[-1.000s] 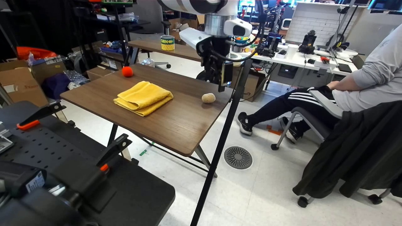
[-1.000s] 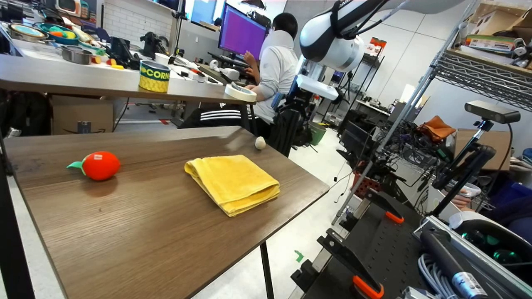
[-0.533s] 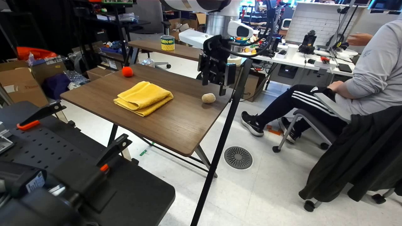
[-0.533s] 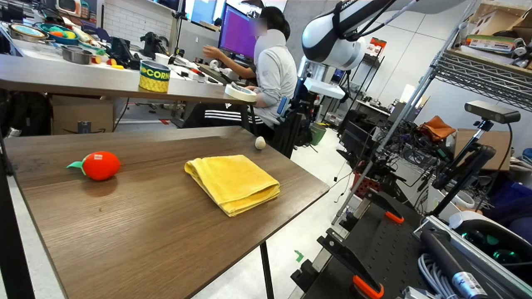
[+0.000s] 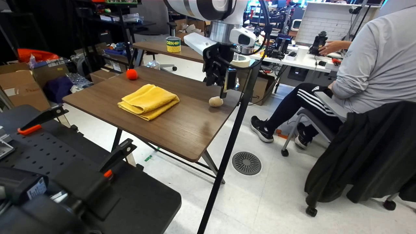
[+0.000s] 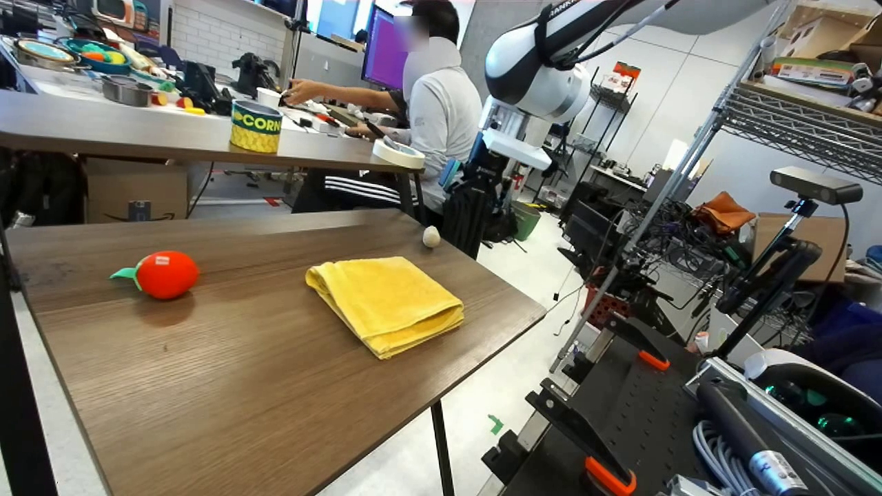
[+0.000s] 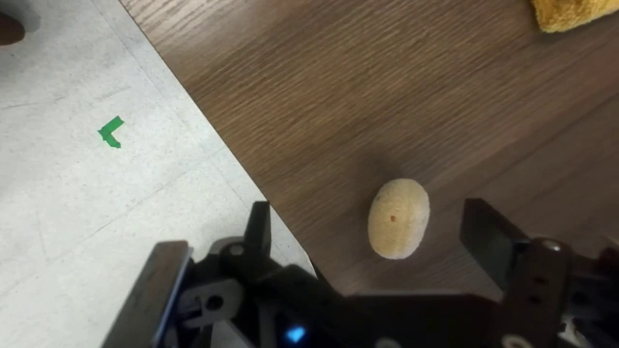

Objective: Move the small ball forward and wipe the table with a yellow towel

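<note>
Wrist view: one small ball [image 7: 399, 220], tan and shaped a bit like an egg, is sitting on the brown tabletop [image 7: 300, 111], near an edge. One tiny reddish dot is showing on its side. One tool [image 7: 366, 212] is hanging over it, and its two fingers [image 7: 488, 237] are standing spread apart. The ball is showing between them, with a gap on each side. One bit of the yellow towel [image 7: 570, 14] is peeking in at the top right, well away from the ball. One green mark [image 7: 111, 131] is showing on the pale floor [image 7: 72, 203].

On this tabletop I am counting three things in both exterior views: the one ball, the one towel, and one red round thing [image 6: 167, 275]. The towel is lying folded. The red thing is resting well apart from the ball, and in an exterior view one green bit [image 6: 125, 274] is poking out of its end.

Behind, on another tabletop [image 6: 179, 131], one corn can [image 6: 255, 127] is standing up and one roll of tape [image 6: 396, 158] is lying down. One person [image 5: 373, 61] in a grey top is sitting close by. Two black clamps [image 5: 120, 152] with orange bits are lining one edge of a black board [image 5: 146, 198].
</note>
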